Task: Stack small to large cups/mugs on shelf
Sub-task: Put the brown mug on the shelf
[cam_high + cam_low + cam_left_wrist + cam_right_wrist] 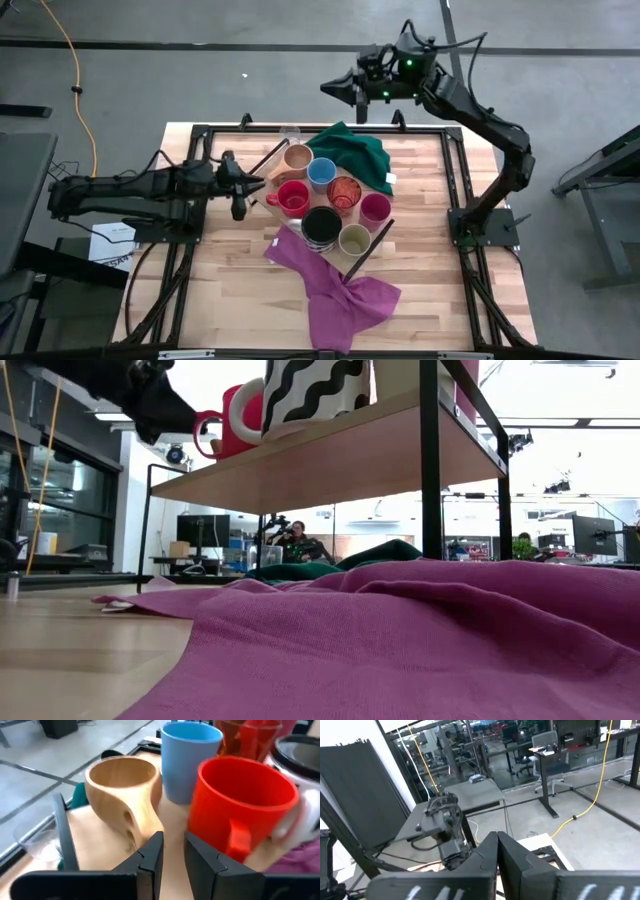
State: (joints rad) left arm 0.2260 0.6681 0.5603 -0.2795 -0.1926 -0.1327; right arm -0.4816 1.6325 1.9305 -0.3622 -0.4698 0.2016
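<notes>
Magenta cloth (335, 295) lies crumpled on the near part of the light wooden tabletop (230, 300), one corner reaching under a long pale wooden shelf with thin black frame ends (385, 232) that stands at the tabletop's middle. Seven cups sit clustered on the shelf. In the near row are a black mug with a white wavy pattern (320, 225) and an olive-beige cup (355, 240). Behind them stand a red mug (292, 197), an orange patterned glass (344, 191) and a magenta cup (375, 208). Farther back are a tan wooden cup with a handle (298, 157) and a blue cup (321, 173), with a clear glass cup (290, 133) off the shelf at the tabletop's far edge, beside a dark green cloth (355, 150).

The left pincer (172, 855) hovers at the shelf's left end, its fingers narrowly parted and empty, aimed at the gap between the tan wooden cup and the red mug's handle. The right pincer (340, 90) waits closed and empty, raised beyond the tabletop's far edge.

Judging by the layout, all the cups but the clear glass one are on the shelf and not nested; the step in hand looks like picking one to begin the stacking. The next move would call for the left pincer to settle its fingers over one rim or handle without nudging the close neighbours.
</notes>
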